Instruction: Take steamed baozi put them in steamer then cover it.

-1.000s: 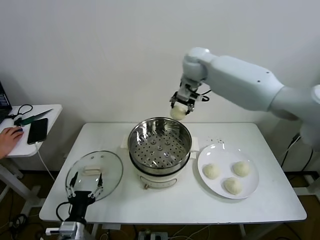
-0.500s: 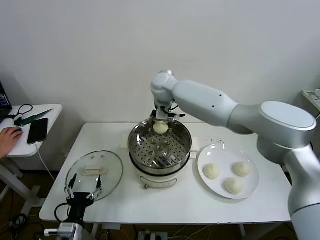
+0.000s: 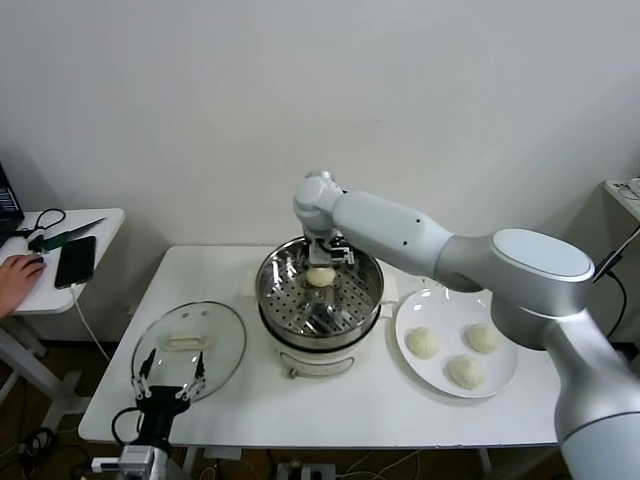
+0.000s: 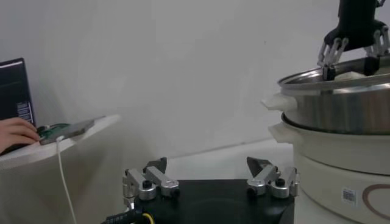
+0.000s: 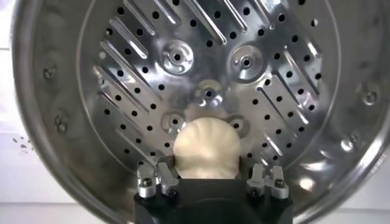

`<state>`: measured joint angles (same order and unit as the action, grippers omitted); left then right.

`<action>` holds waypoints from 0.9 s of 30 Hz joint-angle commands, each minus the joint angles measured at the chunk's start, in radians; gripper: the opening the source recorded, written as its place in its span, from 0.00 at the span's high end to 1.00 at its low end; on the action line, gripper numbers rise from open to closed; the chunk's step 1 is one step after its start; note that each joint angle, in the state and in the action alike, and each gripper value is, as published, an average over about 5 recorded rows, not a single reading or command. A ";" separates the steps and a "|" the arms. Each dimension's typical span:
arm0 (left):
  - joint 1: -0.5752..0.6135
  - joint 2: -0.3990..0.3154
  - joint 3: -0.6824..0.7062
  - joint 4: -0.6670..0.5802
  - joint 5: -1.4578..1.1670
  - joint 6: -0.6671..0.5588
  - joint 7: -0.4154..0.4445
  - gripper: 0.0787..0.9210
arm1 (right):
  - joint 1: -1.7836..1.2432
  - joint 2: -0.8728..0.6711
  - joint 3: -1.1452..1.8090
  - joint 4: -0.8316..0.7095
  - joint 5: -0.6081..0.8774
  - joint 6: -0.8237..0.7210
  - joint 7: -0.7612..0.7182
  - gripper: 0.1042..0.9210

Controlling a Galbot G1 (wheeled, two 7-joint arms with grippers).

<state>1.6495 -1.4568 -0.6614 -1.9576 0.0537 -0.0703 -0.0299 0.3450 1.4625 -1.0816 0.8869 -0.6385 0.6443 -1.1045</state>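
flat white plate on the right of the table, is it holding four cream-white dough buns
No, the flat white plate holds three cream-white dough buns, while a fourth bun sits in the right gripper over the steel steamer.

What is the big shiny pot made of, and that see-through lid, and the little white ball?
The steamer looks like polished steel: mirror-bright, with a hole-punched tray. The cover seems to be clear glass, since the table shows through, with a white handle, perhaps plastic. The baozi in the right gripper looks like soft, matte dough.
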 commanded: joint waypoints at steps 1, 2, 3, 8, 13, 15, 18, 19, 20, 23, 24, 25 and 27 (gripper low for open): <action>0.001 -0.003 0.001 0.001 0.002 0.001 -0.001 0.12 | -0.021 0.014 0.008 -0.017 -0.035 0.011 0.009 0.19; 0.001 -0.004 0.001 0.002 0.003 0.001 -0.001 0.12 | -0.021 0.011 0.012 -0.017 -0.038 0.014 0.013 0.16; 0.001 -0.004 0.001 0.002 0.004 0.000 -0.001 0.12 | -0.019 0.008 0.017 -0.014 -0.042 0.018 0.016 0.14; 0.003 -0.007 0.003 0.003 0.009 -0.001 -0.001 0.12 | 0.011 -0.026 0.039 0.054 -0.061 0.048 0.012 0.12; 0.008 -0.010 0.008 -0.003 0.018 -0.001 -0.001 0.12 | 0.056 -0.081 0.047 0.138 -0.051 0.047 0.005 0.12; 0.010 -0.010 0.009 -0.005 0.020 -0.001 -0.001 0.12 | 0.074 -0.110 0.053 0.174 -0.033 0.039 0.003 0.12; 0.014 -0.010 0.012 -0.008 0.024 -0.002 -0.001 0.12 | 0.104 -0.170 0.065 0.229 0.028 0.012 -0.009 0.12; 0.016 -0.010 0.012 -0.010 0.026 -0.002 -0.001 0.12 | 0.123 -0.200 0.058 0.251 0.076 -0.008 -0.016 0.12; 0.017 -0.010 0.013 -0.012 0.027 -0.002 -0.001 0.12 | 0.146 -0.232 0.043 0.273 0.129 -0.032 -0.021 0.12; 0.021 -0.009 0.014 -0.018 0.031 -0.002 0.000 0.12 | 0.241 -0.346 -0.044 0.331 0.346 -0.147 -0.016 0.12; 0.021 -0.009 0.015 -0.019 0.032 -0.001 0.000 0.12 | 0.271 -0.380 -0.077 0.344 0.419 -0.193 -0.008 0.12; 0.022 -0.010 0.015 -0.021 0.033 -0.001 0.000 0.12 | 0.306 -0.419 -0.118 0.362 0.499 -0.260 0.010 0.12; 0.022 -0.011 0.016 -0.026 0.034 0.000 0.000 0.12 | 0.363 -0.488 -0.197 0.395 0.655 -0.387 0.042 0.12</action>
<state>1.6715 -1.4683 -0.6444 -1.9808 0.0859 -0.0711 -0.0299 0.5705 1.1493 -1.1532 1.1747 -0.3094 0.4537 -1.0958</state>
